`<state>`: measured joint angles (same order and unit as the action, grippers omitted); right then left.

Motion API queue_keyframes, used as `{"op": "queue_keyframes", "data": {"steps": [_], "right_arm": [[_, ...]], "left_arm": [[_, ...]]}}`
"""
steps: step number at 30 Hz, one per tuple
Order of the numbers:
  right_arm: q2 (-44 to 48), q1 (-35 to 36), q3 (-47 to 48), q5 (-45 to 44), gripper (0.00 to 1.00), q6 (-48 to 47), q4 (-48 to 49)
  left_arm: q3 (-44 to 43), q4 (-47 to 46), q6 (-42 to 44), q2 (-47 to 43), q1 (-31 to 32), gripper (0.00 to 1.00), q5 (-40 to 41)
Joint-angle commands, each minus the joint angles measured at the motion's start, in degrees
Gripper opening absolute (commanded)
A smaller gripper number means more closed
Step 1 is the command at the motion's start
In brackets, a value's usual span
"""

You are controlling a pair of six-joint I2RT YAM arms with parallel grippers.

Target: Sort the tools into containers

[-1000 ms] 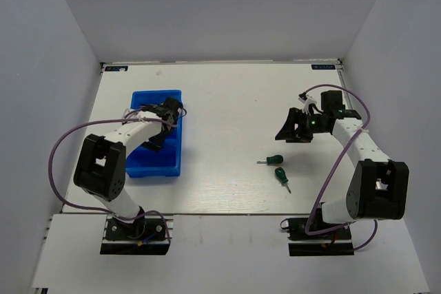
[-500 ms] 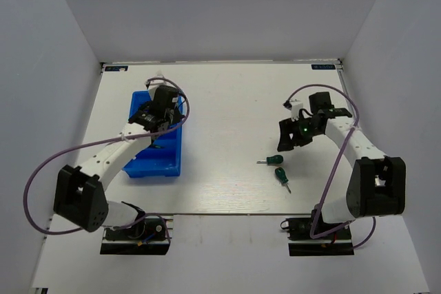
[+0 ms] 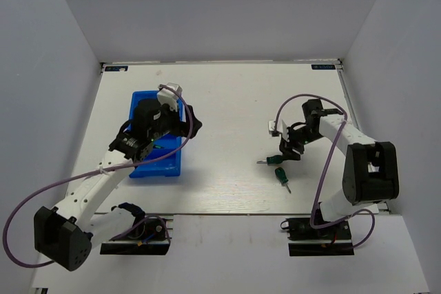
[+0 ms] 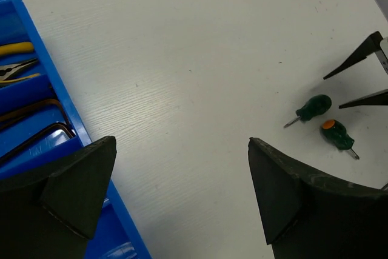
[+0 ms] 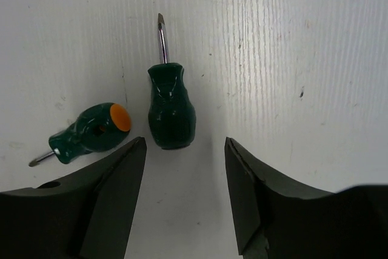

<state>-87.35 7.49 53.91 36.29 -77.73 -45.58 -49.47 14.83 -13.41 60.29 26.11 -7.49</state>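
Note:
Two stubby green-handled screwdrivers [image 3: 274,160] [image 3: 281,175] lie side by side on the white table. In the right wrist view one [image 5: 171,110] lies just ahead of my open right gripper [image 5: 185,144], and the orange-capped one [image 5: 91,133] is to its left. In the top view the right gripper [image 3: 285,152] hovers right over them. The blue tray [image 3: 148,169] sits at the left. It holds yellow-handled pliers [image 4: 15,65] and dark hex keys [image 4: 30,125]. My left gripper [image 4: 182,144] is open and empty beside the tray's right rim [image 3: 193,126]. The thin screwdriver is partly visible in the tray.
The left arm covers much of the tray in the top view. Grey walls enclose the table on three sides. A purple cable loops beside each arm. The left wrist view also shows both stubby screwdrivers [image 4: 312,108] and the right gripper's fingertips [image 4: 364,77].
My left gripper has swung from over the tray to past its right rim. My right gripper has moved down, close over the two stubby screwdrivers.

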Motion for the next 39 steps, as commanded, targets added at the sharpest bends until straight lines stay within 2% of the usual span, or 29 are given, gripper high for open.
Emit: {"op": "queue_keyframes", "data": {"steps": [1, 5, 10, 14, 21, 22, 24, 25, 26, 28, 29, 30, 33, 35, 37, 39], "right_arm": [[-1.32, -0.02, 3.22, 3.43, 0.61, -12.17, -4.25], [-2.64, 0.42, 1.29, 1.76, 0.63, -10.96, -0.13], [-4.84, 1.82, 1.99, 1.07, 0.63, -13.32, -4.16], [-4.67, 3.84, -1.87, -2.01, 0.63, -11.22, 1.54], [-6.34, 7.54, -2.84, -6.31, 0.63, -8.84, 4.89], [-6.43, 7.72, -3.02, -6.67, 0.61, -8.93, 5.24], [-6.60, 8.16, -3.28, -7.90, 0.48, -8.66, 5.77], [-6.60, 8.16, -3.02, -8.60, 0.41, -8.31, 5.77], [-6.69, 8.16, -2.67, -8.78, 0.26, -8.14, 5.42], [-6.61, 8.34, -1.45, -9.13, 0.14, -7.96, 4.10], [-6.52, 8.42, -1.00, -9.31, 0.04, -7.79, 3.66], [-5.91, 8.42, -0.65, -9.31, 0.00, -7.96, 3.14], [-4.33, 10.25, 2.77, -8.18, 0.00, -7.43, -0.29], [-3.97, 11.75, 8.47, -6.42, 0.00, -4.29, -4.15], [-4.75, 15.62, 14.27, -3.61, 0.00, -1.21, -6.52], [-6.86, 18.69, 24.17, -0.71, 0.00, 5.38, -8.64]], "left_arm": [[0.43, 0.37, 2.51, -2.02, 0.17, 1.00, -4.73], [0.43, 0.90, 2.51, -4.12, 0.17, 1.00, -5.35], [-1.33, 3.53, 2.51, -5.27, 0.17, 1.00, -3.24], [-1.85, 4.76, 1.81, -6.33, 0.17, 1.00, -2.62], [-3.00, 4.77, 0.23, -8.70, 0.17, 1.00, -3.85], [-3.00, 4.77, 0.23, -10.27, 0.17, 1.00, -4.98], [-3.00, 2.76, 0.23, -11.68, 0.17, 1.00, -6.13], [-3.00, 2.05, 0.23, -13.08, 0.17, 1.00, -7.18], [-3.00, 0.74, 0.23, -13.70, 0.17, 1.00, -7.89], [-3.52, -0.32, 0.23, -14.33, 0.17, 1.00, -9.73], [-3.52, -0.33, 0.23, -15.02, 0.17, 1.00, -10.44], [-4.31, -1.02, 0.23, -15.03, 0.17, 1.00, -11.84], [-4.84, -4.18, -0.82, -15.56, 0.17, 1.00, -15.27], [-4.84, -6.99, -2.13, -16.17, 0.17, 1.00, -18.77], [-3.89, -13.66, -3.90, -16.69, 0.17, 1.00, -21.59], [-2.22, -22.16, -7.58, -16.70, 0.17, 1.00, -25.46]]}}
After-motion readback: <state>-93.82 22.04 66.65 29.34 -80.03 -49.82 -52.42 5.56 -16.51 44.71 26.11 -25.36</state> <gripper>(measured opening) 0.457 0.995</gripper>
